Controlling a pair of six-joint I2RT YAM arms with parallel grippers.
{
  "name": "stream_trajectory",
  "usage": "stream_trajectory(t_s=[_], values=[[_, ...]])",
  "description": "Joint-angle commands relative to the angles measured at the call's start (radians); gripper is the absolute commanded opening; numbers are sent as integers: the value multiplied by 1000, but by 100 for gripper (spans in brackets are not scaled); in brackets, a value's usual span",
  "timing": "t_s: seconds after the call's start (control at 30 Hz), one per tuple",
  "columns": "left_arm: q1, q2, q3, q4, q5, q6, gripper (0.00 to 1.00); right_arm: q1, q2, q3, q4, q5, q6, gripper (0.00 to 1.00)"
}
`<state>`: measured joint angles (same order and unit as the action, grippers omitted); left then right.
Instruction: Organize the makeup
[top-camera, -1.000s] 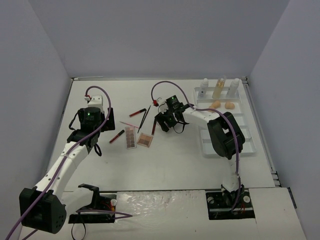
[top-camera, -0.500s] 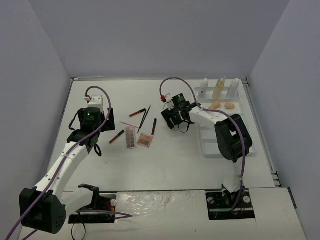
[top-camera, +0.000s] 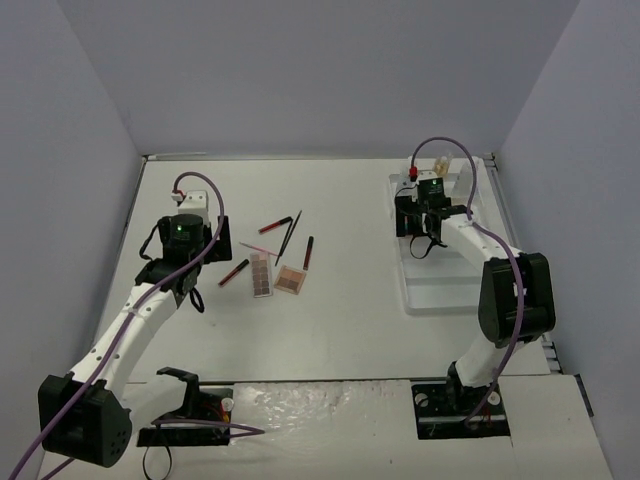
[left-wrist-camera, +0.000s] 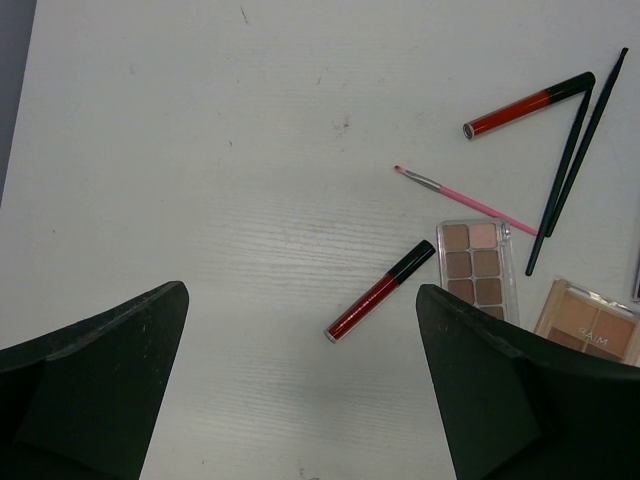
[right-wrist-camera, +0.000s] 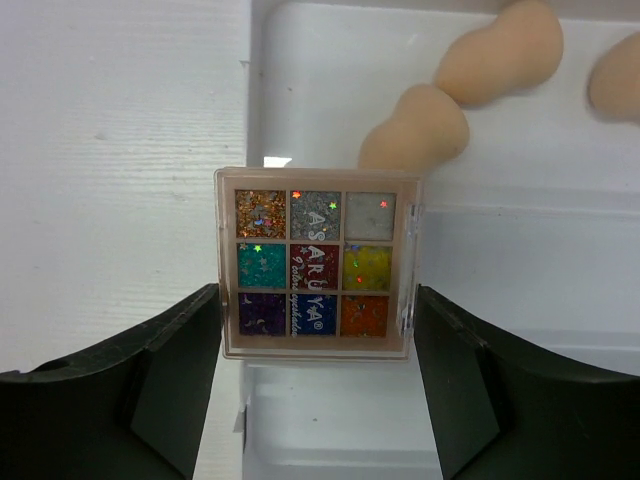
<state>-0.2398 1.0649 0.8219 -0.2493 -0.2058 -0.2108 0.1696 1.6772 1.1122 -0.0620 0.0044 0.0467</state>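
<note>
Glittery nine-pan palette is pinched by its side edges in the right gripper, seemingly just above the tray, with sponges at its 1 o'clock. It looks light, rigid and slick, so an edge grip suits it. The left gripper hangs spread and empty, a lip tube at 1 o'clock.

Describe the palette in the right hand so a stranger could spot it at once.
Go to the white tray on the right side of the table. Over its left edge, near the beige sponges, the right hand grips a small square palette. Unlike the brown-toned palettes mid-table, its nine pans are glittery and multicoloured.
</note>
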Motion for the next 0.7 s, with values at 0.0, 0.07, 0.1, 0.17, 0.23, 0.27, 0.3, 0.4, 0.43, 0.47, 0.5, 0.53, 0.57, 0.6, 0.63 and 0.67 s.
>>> stream_trajectory(t_s=[0.0, 0.07, 0.1, 0.17, 0.23, 0.27, 0.3, 0.4, 0.43, 0.47, 0.5, 0.53, 0.57, 0.6, 0.63, 0.67], values=[[-7, -17, 26, 48, 2, 16, 97, -48, -22, -25, 75, 8, 51, 43], [-7, -18, 26, 48, 1, 16, 97, -50, -9, -29, 88, 7, 50, 43], [-7, -19, 26, 48, 0, 17, 97, -50, -4, -31, 92, 6, 49, 43], [-7, -20, 26, 48, 0, 17, 97, -51, 3, -43, 102, 10, 47, 44], [-9, -22, 26, 47, 0, 19, 97, -53, 8, -56, 109, 13, 45, 45], [-9, -23, 26, 47, 0, 20, 97, -53, 10, -63, 114, 14, 43, 46], [-9, -24, 26, 46, 0, 21, 97, -53, 12, -70, 119, 16, 42, 47], [-9, -26, 26, 46, 0, 22, 97, -53, 22, -81, 133, 14, 40, 49], [-10, -25, 26, 46, -1, 22, 97, -53, 25, -84, 133, 9, 41, 49], [-11, -25, 26, 47, -1, 22, 97, -53, 27, -87, 133, 6, 42, 49], [-12, -26, 26, 47, -1, 22, 97, -53, 26, -90, 132, 8, 42, 49], [-13, -26, 26, 47, -2, 23, 97, -53, 25, -91, 132, 11, 41, 49], [-13, -26, 26, 47, -3, 23, 97, -53, 23, -93, 131, 15, 40, 49], [-13, -27, 26, 47, -2, 24, 97, -53, 21, -96, 132, 18, 40, 51], [-13, -27, 26, 47, -2, 24, 97, -53, 18, -99, 132, 21, 41, 53], [-14, -28, 26, 47, -1, 24, 97, -53, 14, -102, 133, 23, 43, 55]])
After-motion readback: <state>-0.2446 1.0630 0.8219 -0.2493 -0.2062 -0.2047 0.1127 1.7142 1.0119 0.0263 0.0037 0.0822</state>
